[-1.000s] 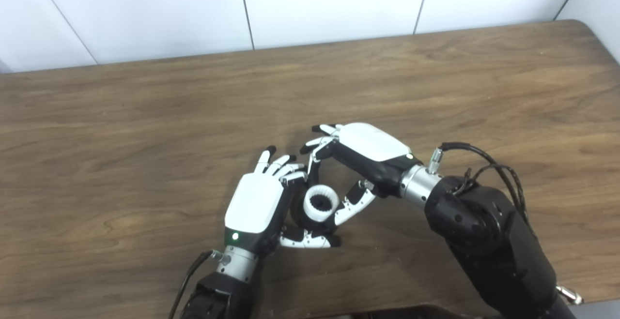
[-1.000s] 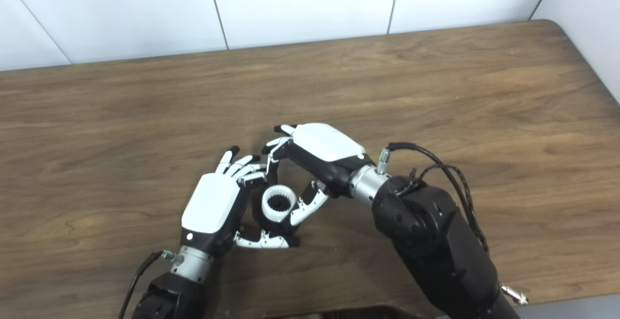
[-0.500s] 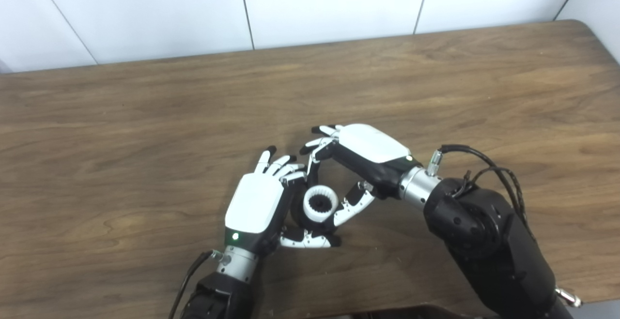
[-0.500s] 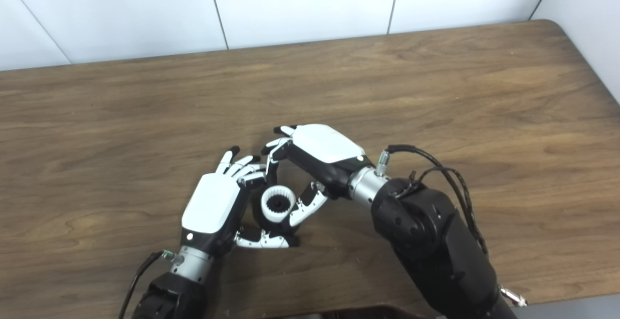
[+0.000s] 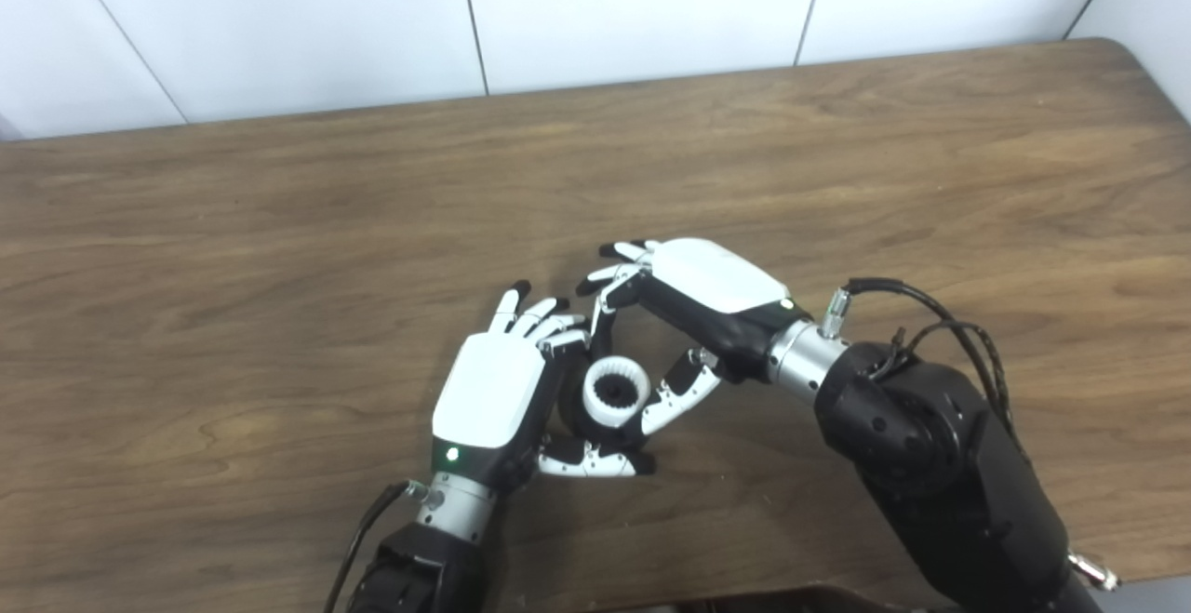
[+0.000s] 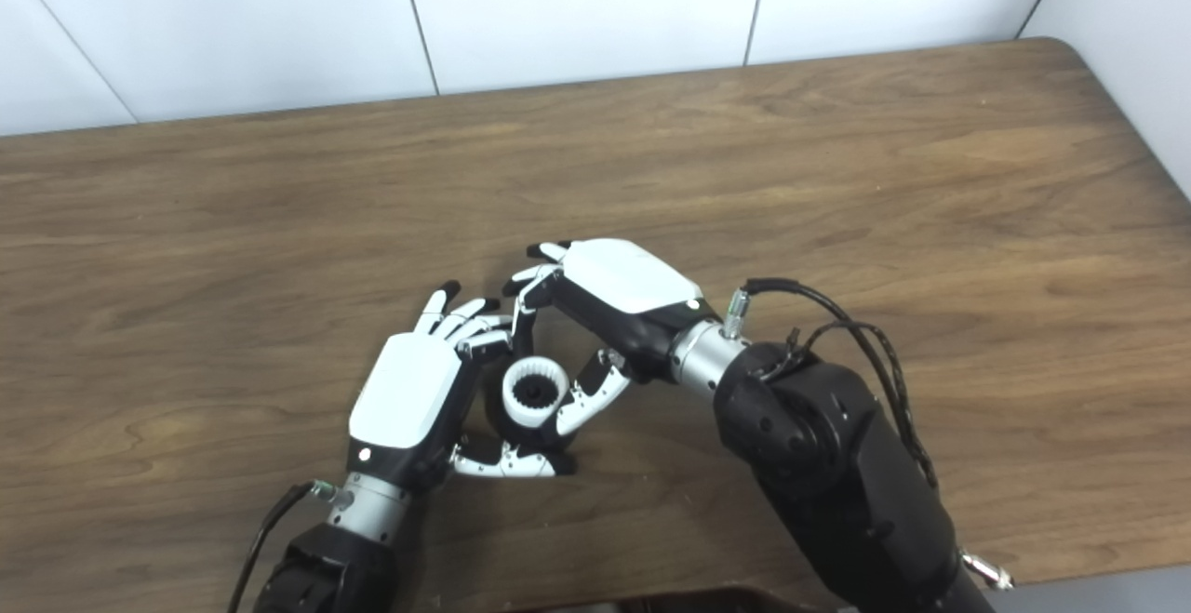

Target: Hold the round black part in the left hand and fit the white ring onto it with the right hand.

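The white ring (image 5: 615,391) sits on top of the round black part (image 5: 584,415), just below the middle of the wooden counter (image 5: 279,250). The left hand (image 5: 490,392) wraps the black part from 9 o'clock, only its thumb and index finger around it. The right hand (image 5: 700,299) reaches in from 2 o'clock, its fingers (image 5: 677,396) pinching the ring's rim.

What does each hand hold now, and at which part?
The left hand grips the round black part around its side. The right hand pinches the white ring at its outer rim.
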{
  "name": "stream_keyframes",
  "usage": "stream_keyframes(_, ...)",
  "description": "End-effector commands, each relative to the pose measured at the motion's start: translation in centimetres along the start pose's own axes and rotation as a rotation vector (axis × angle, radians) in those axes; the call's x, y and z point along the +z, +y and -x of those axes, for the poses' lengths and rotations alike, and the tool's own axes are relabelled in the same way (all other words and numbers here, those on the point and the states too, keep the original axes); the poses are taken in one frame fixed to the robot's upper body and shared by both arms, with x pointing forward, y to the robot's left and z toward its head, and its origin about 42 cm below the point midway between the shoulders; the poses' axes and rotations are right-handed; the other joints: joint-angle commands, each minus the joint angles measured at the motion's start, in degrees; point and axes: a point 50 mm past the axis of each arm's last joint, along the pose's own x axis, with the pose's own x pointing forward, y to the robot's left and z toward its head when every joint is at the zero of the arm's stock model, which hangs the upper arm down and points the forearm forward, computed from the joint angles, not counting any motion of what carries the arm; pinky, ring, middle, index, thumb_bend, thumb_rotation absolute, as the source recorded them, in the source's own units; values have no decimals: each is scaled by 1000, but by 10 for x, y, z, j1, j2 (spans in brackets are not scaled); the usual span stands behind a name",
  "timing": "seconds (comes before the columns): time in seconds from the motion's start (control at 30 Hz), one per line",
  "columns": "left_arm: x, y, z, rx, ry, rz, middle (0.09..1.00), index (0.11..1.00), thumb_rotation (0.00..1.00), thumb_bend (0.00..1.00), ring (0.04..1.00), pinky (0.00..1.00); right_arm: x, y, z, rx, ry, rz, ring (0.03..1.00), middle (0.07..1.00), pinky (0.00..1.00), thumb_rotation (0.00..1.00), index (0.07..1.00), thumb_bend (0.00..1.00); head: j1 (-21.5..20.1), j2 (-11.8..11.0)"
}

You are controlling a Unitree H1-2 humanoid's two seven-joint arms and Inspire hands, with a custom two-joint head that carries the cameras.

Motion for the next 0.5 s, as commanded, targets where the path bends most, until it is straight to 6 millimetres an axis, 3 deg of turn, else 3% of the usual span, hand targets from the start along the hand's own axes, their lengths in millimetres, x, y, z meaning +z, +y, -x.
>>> stream_keyframes(0.0, 5, 9, -4, 45, -17, -12, 763, 485, 53, 523, 872, 1000, 5, -12, 0, -54, -38, 36, 973, 856, 1000, 221, 594, 981, -1, 0)
stream_keyframes(0.47, 4, 9, -5, 49, -18, -15, 763, 485, 53, 524, 871, 1000, 5, -15, 1, -66, -34, 28, 978, 860, 1000, 171, 593, 1000, -5, 0)
